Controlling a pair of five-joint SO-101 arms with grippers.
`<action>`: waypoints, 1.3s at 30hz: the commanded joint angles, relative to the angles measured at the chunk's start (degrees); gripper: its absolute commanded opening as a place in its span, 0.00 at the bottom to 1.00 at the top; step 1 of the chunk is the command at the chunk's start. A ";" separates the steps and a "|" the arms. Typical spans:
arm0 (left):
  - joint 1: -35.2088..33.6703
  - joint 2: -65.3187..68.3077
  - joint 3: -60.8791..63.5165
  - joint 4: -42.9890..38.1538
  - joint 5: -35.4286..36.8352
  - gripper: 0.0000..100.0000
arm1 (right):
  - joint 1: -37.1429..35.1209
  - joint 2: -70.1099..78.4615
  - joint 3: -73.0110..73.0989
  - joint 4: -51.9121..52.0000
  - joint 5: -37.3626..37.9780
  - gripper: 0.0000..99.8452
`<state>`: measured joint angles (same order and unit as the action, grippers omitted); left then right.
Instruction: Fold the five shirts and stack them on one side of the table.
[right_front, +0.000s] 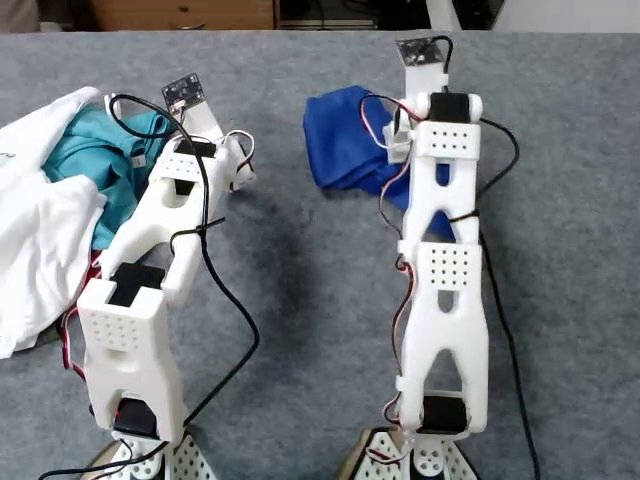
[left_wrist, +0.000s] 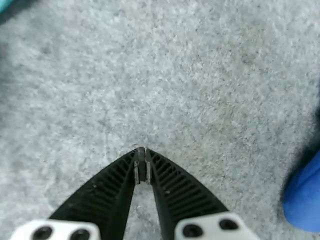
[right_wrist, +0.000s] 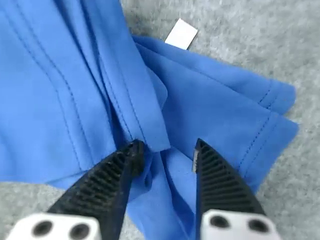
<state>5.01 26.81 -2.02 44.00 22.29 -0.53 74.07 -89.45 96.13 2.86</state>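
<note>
A crumpled blue shirt (right_front: 345, 140) lies at the middle back of the grey table. My right gripper (right_wrist: 166, 152) is open right over it, its fingers straddling a raised fold of the blue shirt (right_wrist: 75, 100) near a white label (right_wrist: 181, 34). The right arm (right_front: 445, 200) covers the shirt's right part. My left gripper (left_wrist: 141, 165) is shut with nothing in it, low over bare table, and the blue shirt's edge (left_wrist: 305, 200) shows off to one side. A heap with a white shirt (right_front: 40, 240) and a teal shirt (right_front: 100, 160) lies beside the left arm (right_front: 170, 200).
The grey felt table (right_front: 300, 300) has free room between the two arms and to the right of the right arm. Black cables (right_front: 225, 300) trail from both arms. Wooden furniture (right_front: 180, 12) stands beyond the far edge.
</note>
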 joint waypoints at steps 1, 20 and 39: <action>0.62 -0.57 -3.52 0.09 0.09 0.02 | 0.66 -0.22 -2.42 -1.49 1.23 0.16; 6.07 -4.35 -15.30 14.07 0.18 0.02 | 2.42 -21.49 -1.98 6.33 6.15 0.00; 17.32 -10.15 -48.09 41.23 0.09 0.02 | -5.05 -75.65 56.13 3.87 17.23 0.00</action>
<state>22.42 20.84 -42.37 80.57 22.11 -3.08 7.60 -37.49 101.05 16.84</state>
